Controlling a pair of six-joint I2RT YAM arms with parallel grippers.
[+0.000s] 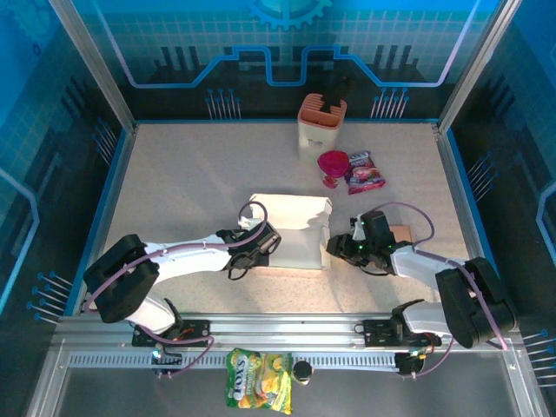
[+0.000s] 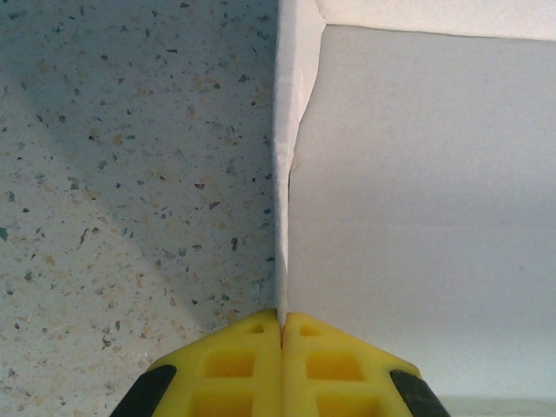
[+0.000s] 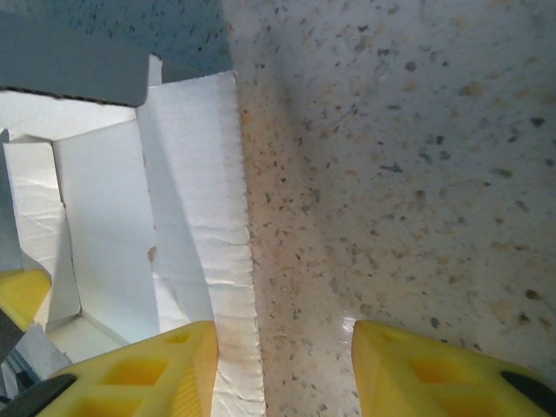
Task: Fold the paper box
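While the left arm lies low across the counter (image 1: pixel 191 182), running from its base at the near left toward the middle, its end effector (image 1: pixel 266 241) meets the left side of the paper box (image 1: pixel 295 228). Seen from the left wrist, the yellow fingers (image 2: pixel 234 365) are pressed together with a thin upright edge of the box wall (image 2: pixel 285 174) running down into the seam between them, so they are clamped on that wall.

From the near right the right arm bends in, its end effector (image 1: pixel 334 246) just beside the box's right side. The right wrist view shows its fingers (image 3: pixel 434 369) standing apart and gripping nothing. A creased white flap (image 3: pixel 208 226) of the box reaches into the gap beside the left-hand finger, with bare counter under the rest.

The box sits mid-counter, partly formed, open side toward the right arm. Well behind it stand a cream and orange holder (image 1: pixel 321 122), a pink cup (image 1: pixel 332 165) and a snack packet (image 1: pixel 365 171). A yellow sweets bag (image 1: pixel 259 391) lies at the near rail, between the two arm bases.
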